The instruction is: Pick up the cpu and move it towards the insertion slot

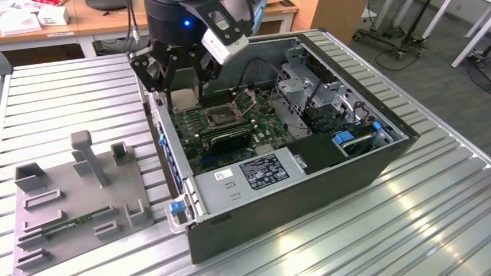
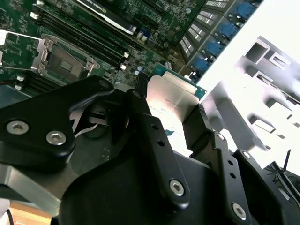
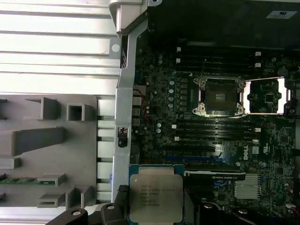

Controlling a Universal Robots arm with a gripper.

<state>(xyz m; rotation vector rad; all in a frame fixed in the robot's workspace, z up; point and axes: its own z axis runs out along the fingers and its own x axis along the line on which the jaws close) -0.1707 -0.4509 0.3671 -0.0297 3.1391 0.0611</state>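
While closed edge-on around cpu, claw held above open case, keeping flat chip level, short of insertion slot.

Tool-held cpu near insertion slot

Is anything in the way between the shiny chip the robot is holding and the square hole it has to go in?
Nothing visible is. The gripper holds the cpu above the green board, and the insertion slot lies open, its metal frame swung aside. Only low memory slots lie on the board between them.
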